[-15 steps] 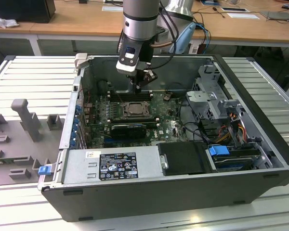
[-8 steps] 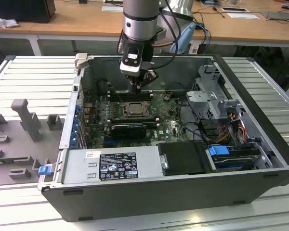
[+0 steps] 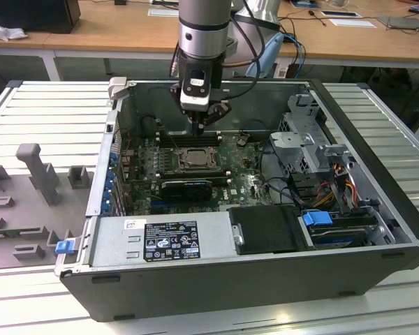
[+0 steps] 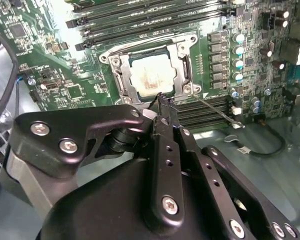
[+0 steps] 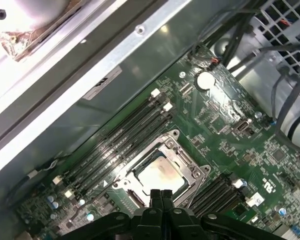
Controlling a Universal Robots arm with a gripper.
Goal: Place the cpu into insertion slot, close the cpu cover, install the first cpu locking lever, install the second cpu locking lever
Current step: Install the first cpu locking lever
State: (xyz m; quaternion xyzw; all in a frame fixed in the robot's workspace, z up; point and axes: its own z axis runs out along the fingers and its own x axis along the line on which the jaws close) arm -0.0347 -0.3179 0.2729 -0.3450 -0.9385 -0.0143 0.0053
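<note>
The cpu (image 4: 151, 75) lies flat in the insertion slot (image 3: 176, 159) on the green motherboard, its pale metal top showing through the window of the cpu cover (image 4: 180, 62). The cover lies down flat over it. A thin wire locking lever (image 4: 216, 109) sticks out from one corner of the socket, slanting across the memory slots. My gripper (image 4: 162, 99) hangs just above the socket's edge, near that corner. Its black fingertips (image 5: 161, 194) are pressed together with nothing seen between them. In the exterior view the gripper (image 3: 199, 130) stands upright above the cpu (image 3: 194, 160).
Long black memory slots (image 5: 121, 141) flank the socket on two sides. A black expansion card (image 3: 187, 187) lies in front of it, and the power supply (image 3: 160, 241) is nearer still. A metal drive cage (image 3: 311, 139) with cables stands at the exterior view's right. Case walls (image 3: 119, 139) enclose everything.
</note>
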